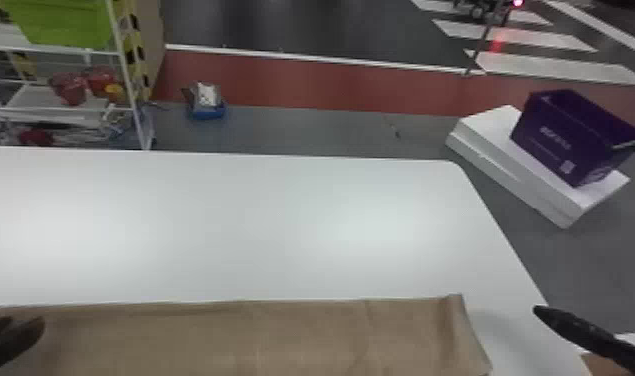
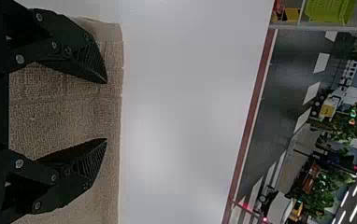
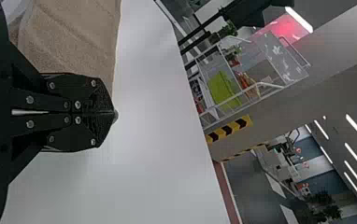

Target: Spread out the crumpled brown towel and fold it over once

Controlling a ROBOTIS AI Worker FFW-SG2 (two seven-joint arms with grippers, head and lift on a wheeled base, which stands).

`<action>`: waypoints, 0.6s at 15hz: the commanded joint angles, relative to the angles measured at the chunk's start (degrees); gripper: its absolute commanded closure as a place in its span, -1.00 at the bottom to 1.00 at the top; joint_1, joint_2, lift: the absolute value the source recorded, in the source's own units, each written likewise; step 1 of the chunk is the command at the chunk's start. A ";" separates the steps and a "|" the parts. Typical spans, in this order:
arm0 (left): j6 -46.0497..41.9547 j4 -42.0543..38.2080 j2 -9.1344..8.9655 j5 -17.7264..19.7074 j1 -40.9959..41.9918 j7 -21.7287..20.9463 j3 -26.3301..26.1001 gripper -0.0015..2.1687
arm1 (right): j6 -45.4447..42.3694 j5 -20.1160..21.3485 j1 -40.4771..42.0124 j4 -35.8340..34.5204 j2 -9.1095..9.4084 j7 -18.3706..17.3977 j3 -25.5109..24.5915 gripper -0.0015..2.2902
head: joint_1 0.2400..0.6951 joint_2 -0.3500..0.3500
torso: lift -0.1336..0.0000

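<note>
Head view shows the brown towel (image 1: 291, 335) at the bottom of the frame, laid quite flat on the white bench (image 1: 261, 225), going from the left edge to somewhat right of the middle; its near part is cut by the frame. Its far edge runs almost straight, and near its right end there is a raised crease. In the lower left corner is the left gripper (image 1: 27, 321), over the towel, and its two fingers stand apart. In the left wrist view this gripper (image 2: 106, 111) is plainly open, with towel cloth visible between the fingers and nothing gripped. The right gripper (image 1: 537, 311) is in the lower right of the head view, to the right of the towel and apart from it. Right wrist view shows this gripper (image 3: 115, 114) closed, finger against finger, with no cloth between them. In the upper right of the head view, a purple box (image 1: 566, 135) sits upon a white block (image 1: 511, 172). In the upper left stands a white rack (image 1: 21, 102) with a green basket (image 1: 71, 25), and a blue tray (image 1: 208, 113) lies on the floor near it.
</note>
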 commanded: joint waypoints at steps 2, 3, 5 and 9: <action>0.20 -2.22 -0.25 2.25 1.42 -1.58 0.31 -0.51 | 0.72 1.43 1.06 -2.66 1.11 0.28 0.23 -0.04 | 1.00 -0.56 | -0.84; 0.38 -2.40 -0.25 2.78 1.59 -1.67 0.23 -0.51 | 0.19 2.05 1.23 -2.83 1.64 0.28 0.23 -0.04 | 1.00 -0.56 | -0.84; 1.08 -3.01 -0.25 2.87 1.68 -2.37 0.23 -0.51 | -3.32 4.86 1.67 -2.83 2.25 0.28 1.37 -0.04 | 1.00 -0.58 | -0.84; 1.08 -2.75 -0.07 2.87 1.68 -2.81 0.14 -0.51 | -7.36 7.41 3.43 -1.69 1.99 0.28 3.13 -0.26 | 1.00 -0.59 | -0.84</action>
